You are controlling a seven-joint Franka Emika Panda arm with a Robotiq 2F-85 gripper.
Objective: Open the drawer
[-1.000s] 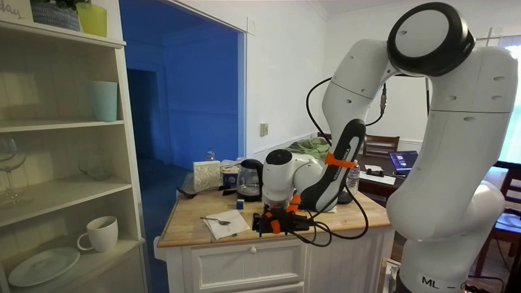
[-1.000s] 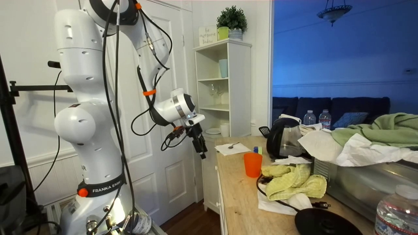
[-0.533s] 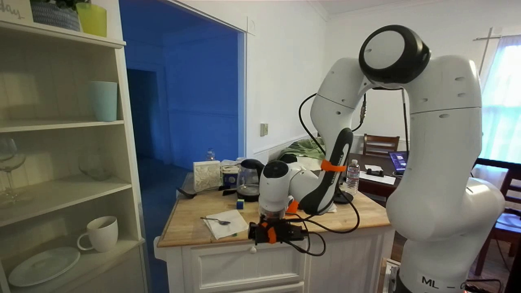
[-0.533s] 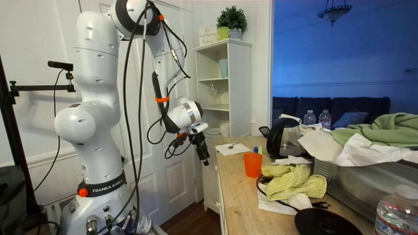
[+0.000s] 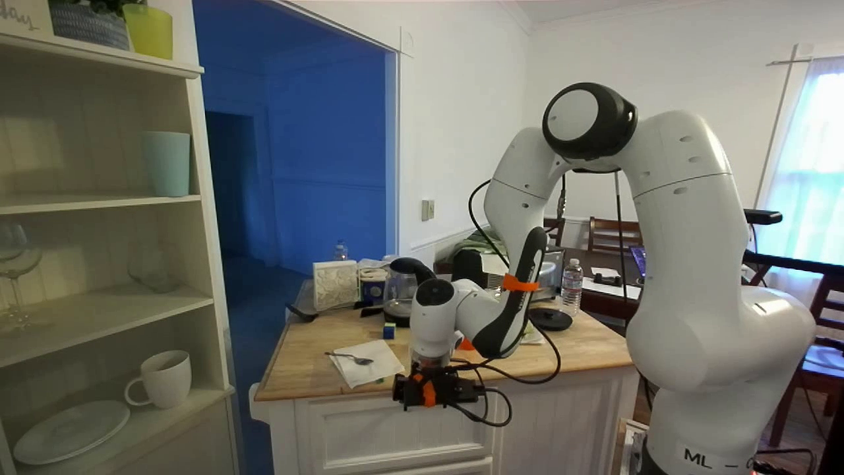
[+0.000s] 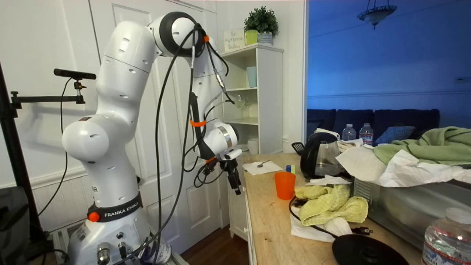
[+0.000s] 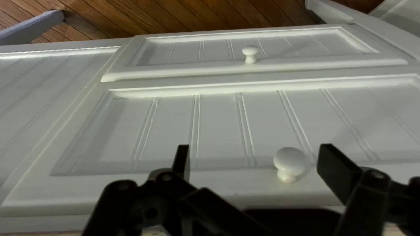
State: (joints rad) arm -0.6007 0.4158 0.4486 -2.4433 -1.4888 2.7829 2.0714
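"Any writing on the robot arm point(image 6: 116, 84)?"

"Lower left in an exterior view, the black band point(image 6: 123, 212) round its foot reads FRANKA EMIKA. Lower right in an exterior view, ML stands on the white base point(image 5: 695, 425) (something follows it that I can't make out)."

"And around the room?"

"The sign point(image 6: 234, 40), upper centre in an exterior view, says 'be awesome today'. The bottle point(image 6: 447, 235) at lower right there wears a label, cut off by the frame and not readable."

"Where's the drawer point(image 7: 216, 131)?"

"Across the lower half of the wrist view, its white front looking shut. In an exterior view it's at bottom centre, under the wooden top point(image 5: 300, 369)."

"How's the gripper point(image 7: 254, 154)?"

"Spread wide and holding nothing. In the wrist view the drawer's round knob point(image 7: 289, 161) shows between the fingers point(image 7: 336, 173), a gap on either side, nearer the finger at the right of the frame (how close in depth, I can't tell)."
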